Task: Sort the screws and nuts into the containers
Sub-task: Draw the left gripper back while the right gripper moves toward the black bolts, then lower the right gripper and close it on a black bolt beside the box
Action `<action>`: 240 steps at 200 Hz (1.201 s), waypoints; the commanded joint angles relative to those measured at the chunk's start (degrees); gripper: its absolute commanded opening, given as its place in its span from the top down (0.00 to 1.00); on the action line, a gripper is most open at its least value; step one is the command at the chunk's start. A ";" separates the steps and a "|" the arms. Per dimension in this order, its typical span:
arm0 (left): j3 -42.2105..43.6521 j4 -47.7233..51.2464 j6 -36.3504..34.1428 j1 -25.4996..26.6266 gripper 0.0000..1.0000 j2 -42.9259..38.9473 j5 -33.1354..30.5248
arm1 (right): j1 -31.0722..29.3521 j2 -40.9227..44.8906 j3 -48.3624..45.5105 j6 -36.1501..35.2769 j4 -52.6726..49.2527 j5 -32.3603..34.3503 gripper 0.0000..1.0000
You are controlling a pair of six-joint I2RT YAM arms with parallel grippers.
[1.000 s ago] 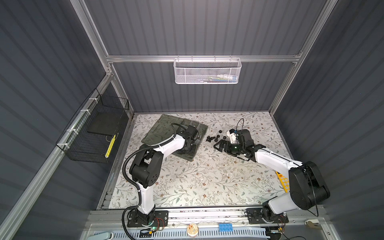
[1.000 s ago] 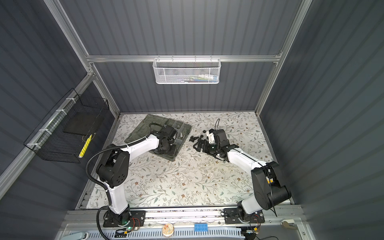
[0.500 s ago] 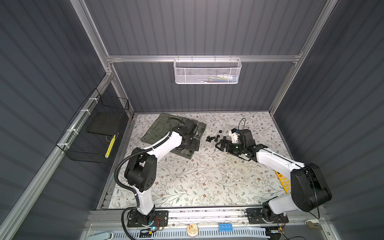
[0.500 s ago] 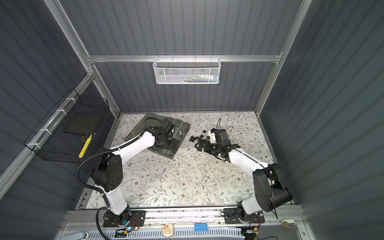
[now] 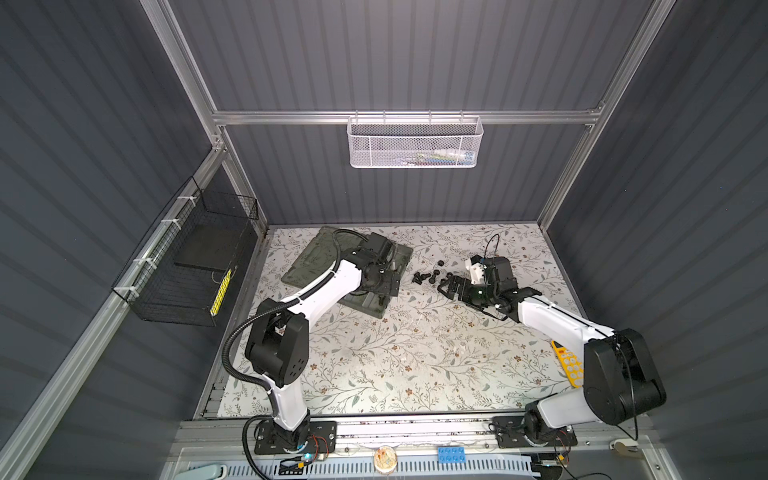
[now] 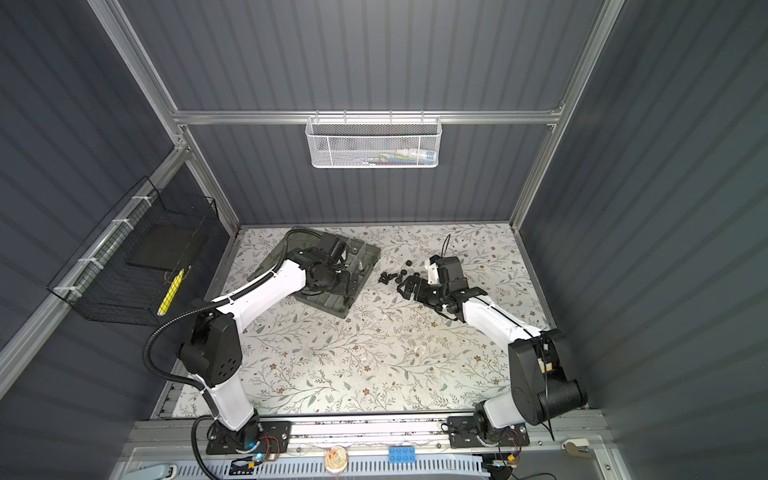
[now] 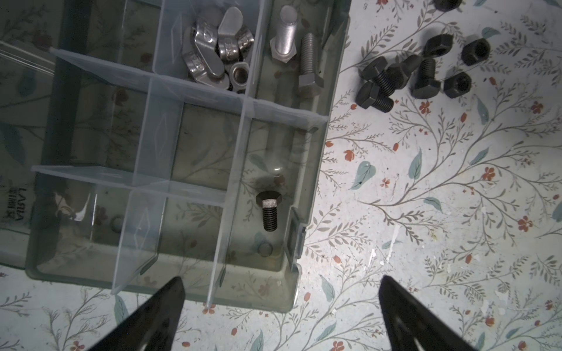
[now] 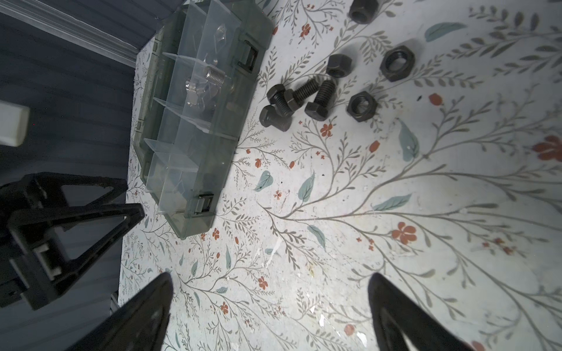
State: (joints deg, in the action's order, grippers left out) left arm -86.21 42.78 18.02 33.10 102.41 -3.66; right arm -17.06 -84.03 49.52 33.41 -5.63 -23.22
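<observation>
The grey-green organizer box (image 7: 307,188) lies open with its containers showing. One black screw (image 7: 269,212) rests in a corner compartment. Other compartments hold silver winged nuts (image 7: 213,51) and silver screws (image 7: 307,65). My left gripper (image 7: 281,279) hovers open and empty over the box's near edge, and shows in a top view as the left gripper (image 5: 388,284). Loose black screws (image 8: 317,97) and black nuts (image 8: 362,106) lie on the floral table beside the box. My right gripper (image 8: 270,275) is open and empty, just short of that pile (image 5: 424,277).
A white mesh basket (image 5: 415,143) hangs on the back wall and a black wire basket (image 5: 187,266) on the left wall. A yellow item (image 5: 569,365) lies by the right arm's base. The box's lid (image 5: 313,259) lies flat toward the back left.
The left gripper has opened over the box and its arm has shifted slightly toward the back. The right arm has barely moved.
</observation>
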 commanded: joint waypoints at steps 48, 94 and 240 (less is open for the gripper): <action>4.73 -12.59 9.14 -0.19 0.00 -8.90 14.84 | -0.22 -10.61 12.41 -5.81 -7.28 9.54 0.05; 16.82 -27.33 20.25 -0.14 0.00 -12.04 22.11 | -4.39 -20.25 23.20 -9.06 -10.06 11.61 0.20; 25.09 -31.10 21.68 -1.38 0.00 -16.02 22.97 | -9.78 -41.74 43.75 -12.75 -19.27 11.24 0.48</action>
State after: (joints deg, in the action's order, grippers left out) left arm -61.80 11.60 39.92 32.14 87.99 18.55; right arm -26.28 -125.05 92.44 21.32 -22.63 -11.79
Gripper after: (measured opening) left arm 0.997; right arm 0.531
